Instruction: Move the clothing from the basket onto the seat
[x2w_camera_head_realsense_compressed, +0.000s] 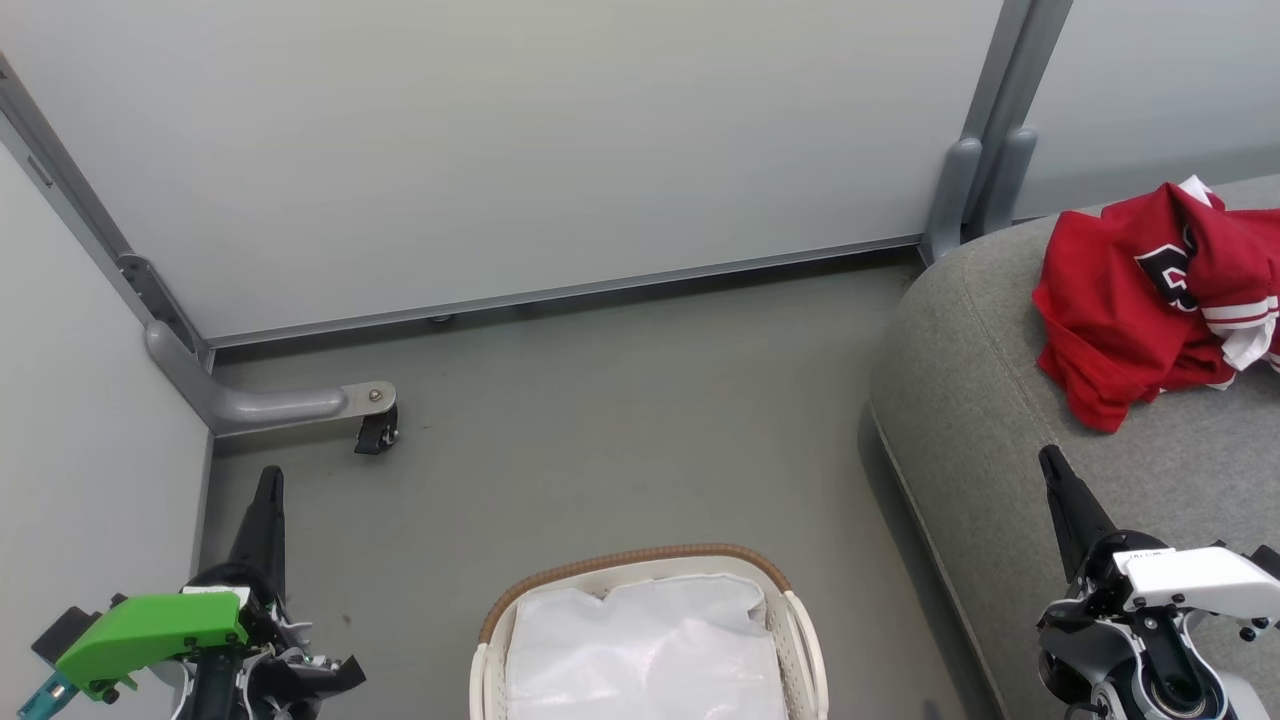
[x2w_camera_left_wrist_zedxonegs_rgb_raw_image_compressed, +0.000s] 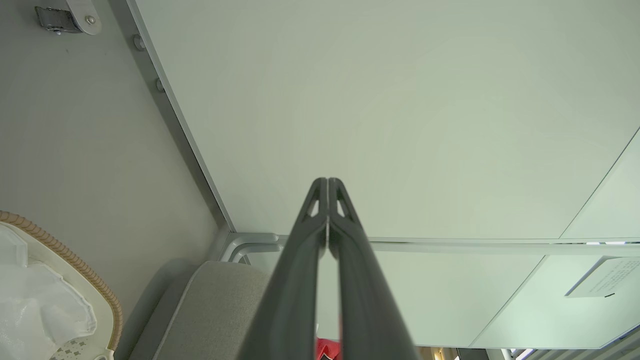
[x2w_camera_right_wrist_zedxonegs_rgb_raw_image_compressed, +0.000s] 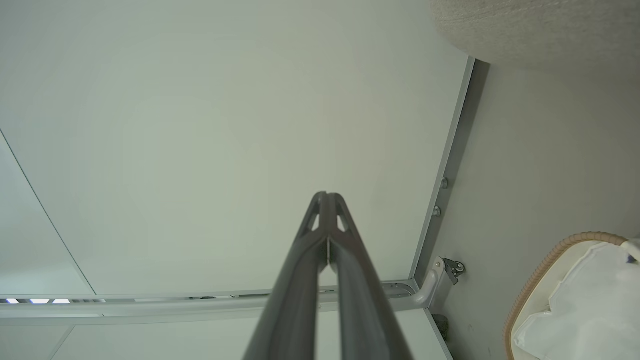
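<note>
The red clothing (x2w_camera_head_realsense_compressed: 1140, 300), a jersey with white striped trim and a dark emblem, lies crumpled on the grey seat (x2w_camera_head_realsense_compressed: 980, 420) at the right. The basket (x2w_camera_head_realsense_compressed: 800, 640) with its brown woven rim stands on the floor at bottom centre, holding a glossy white liner (x2w_camera_head_realsense_compressed: 640, 650). My left gripper (x2w_camera_head_realsense_compressed: 268, 480) is shut and empty at the lower left, above the floor. My right gripper (x2w_camera_head_realsense_compressed: 1050, 462) is shut and empty over the seat's front part, below the clothing. A sliver of red (x2w_camera_left_wrist_zedxonegs_rgb_raw_image_compressed: 327, 347) peeks between the left fingers. The basket's rim (x2w_camera_right_wrist_zedxonegs_rgb_raw_image_compressed: 540, 270) also appears.
Pale partition panels (x2w_camera_head_realsense_compressed: 560, 140) wall off the back and left. A grey partition foot with a black caster (x2w_camera_head_realsense_compressed: 375, 430) stands on the floor at the left. Grey posts (x2w_camera_head_realsense_compressed: 975, 190) rise behind the seat's corner. Bare grey floor (x2w_camera_head_realsense_compressed: 620, 440) lies between basket and wall.
</note>
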